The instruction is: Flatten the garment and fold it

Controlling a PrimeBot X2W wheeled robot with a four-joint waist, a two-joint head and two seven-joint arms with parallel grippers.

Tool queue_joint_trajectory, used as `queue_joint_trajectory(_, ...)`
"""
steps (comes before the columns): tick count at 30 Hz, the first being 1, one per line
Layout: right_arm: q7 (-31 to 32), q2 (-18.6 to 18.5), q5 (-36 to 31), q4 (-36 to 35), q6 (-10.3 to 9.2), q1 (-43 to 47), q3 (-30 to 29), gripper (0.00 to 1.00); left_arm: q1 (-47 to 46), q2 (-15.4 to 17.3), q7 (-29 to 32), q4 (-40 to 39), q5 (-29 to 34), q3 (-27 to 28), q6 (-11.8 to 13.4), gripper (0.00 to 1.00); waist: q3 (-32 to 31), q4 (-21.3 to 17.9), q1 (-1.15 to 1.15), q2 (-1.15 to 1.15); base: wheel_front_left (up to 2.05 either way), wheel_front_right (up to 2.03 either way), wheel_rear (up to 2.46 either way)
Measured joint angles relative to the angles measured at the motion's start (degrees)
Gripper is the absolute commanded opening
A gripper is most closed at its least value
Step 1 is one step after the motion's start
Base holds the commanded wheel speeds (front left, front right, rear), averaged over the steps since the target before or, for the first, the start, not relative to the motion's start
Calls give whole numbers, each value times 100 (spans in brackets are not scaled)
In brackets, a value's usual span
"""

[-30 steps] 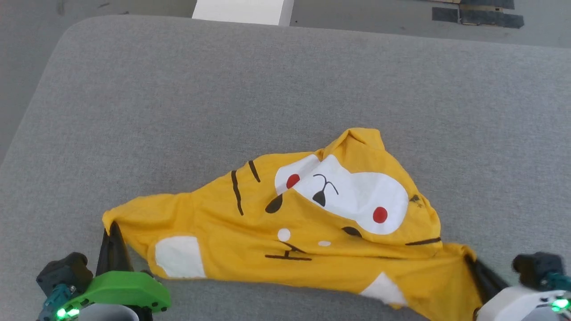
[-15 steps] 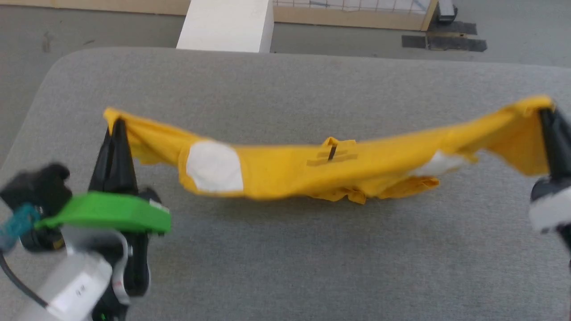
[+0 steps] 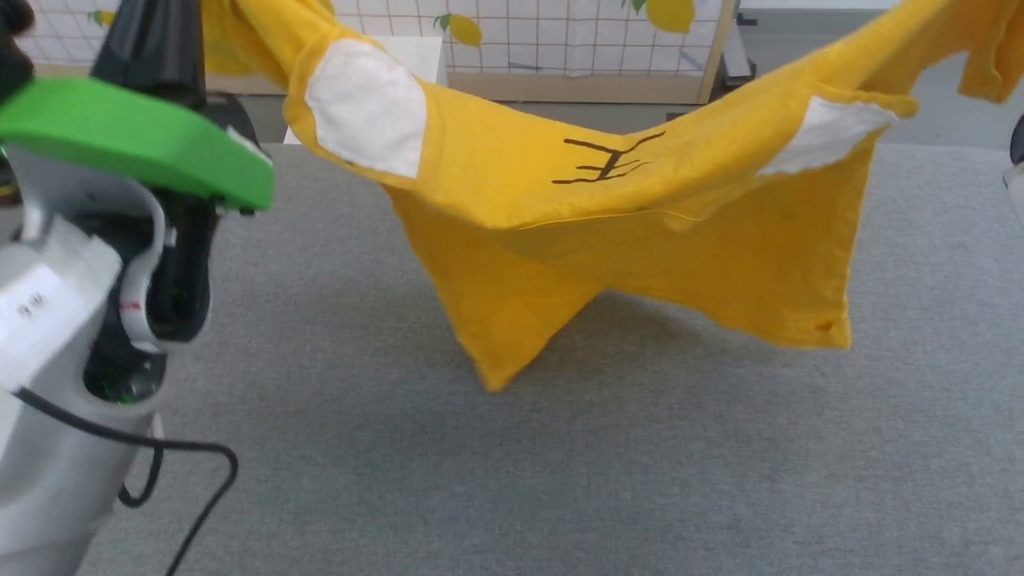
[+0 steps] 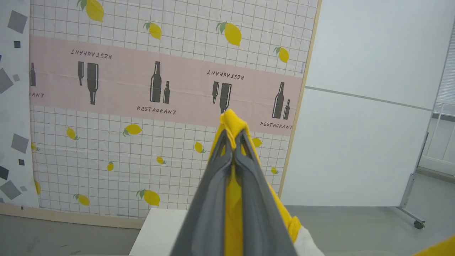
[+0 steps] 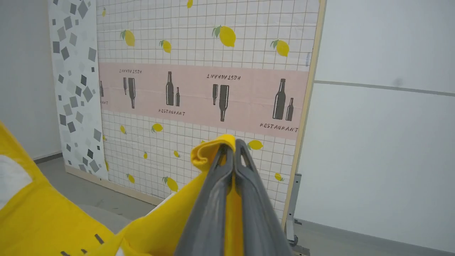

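Observation:
The garment (image 3: 640,240), a bright yellow T-shirt with a white patch (image 3: 364,108) and thin dark stripes (image 3: 608,156), hangs stretched in the air between my two arms. Its loose lower corners dangle just above the grey surface. In the left wrist view, my left gripper (image 4: 233,137) is shut on one yellow corner (image 4: 231,122), with cloth poking out past the tips. My right gripper (image 5: 233,144) is shut on the other corner (image 5: 208,153), and the shirt sags away to that view's lower left. In the head view, the left arm's green bracket (image 3: 136,144) and dark fingers (image 3: 152,40) stand at the upper left.
A wide grey padded surface (image 3: 560,480) lies under the shirt. A white block (image 3: 416,52) and a lemon-patterned screen (image 3: 560,32) stand beyond its far edge. A black cable (image 3: 184,480) loops from my left arm at the lower left.
Both grippers rose and spread apart, lifting the shirt from a crumpled heap on the surface until it hangs in the air. The head camera tilted upward.

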Motion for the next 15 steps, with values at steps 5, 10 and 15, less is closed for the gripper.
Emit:
queue_joint_trajectory(5, 420, -23, 99, 174, 0, -429, 148, 0, -495, 100, 587, 96, -20, -65, 41, 0, -45, -170, 0, 0, 0, 0, 0)
queue_joint_trajectory(10, 708, -81, 93, 730, 0, -943, 207, 0, -1007, -2, 1013, 479, -112, -102, 209, 0, 97, -283, 0, 0, 0, 0, 0)
queue_joint_trajectory(15, 690, -109, -79, 1595, 0, -1723, 349, 0, -1786, -210, 1177, 1288, -88, -126, 288, 0, 373, -365, 0, 0, 0, 0, 0)
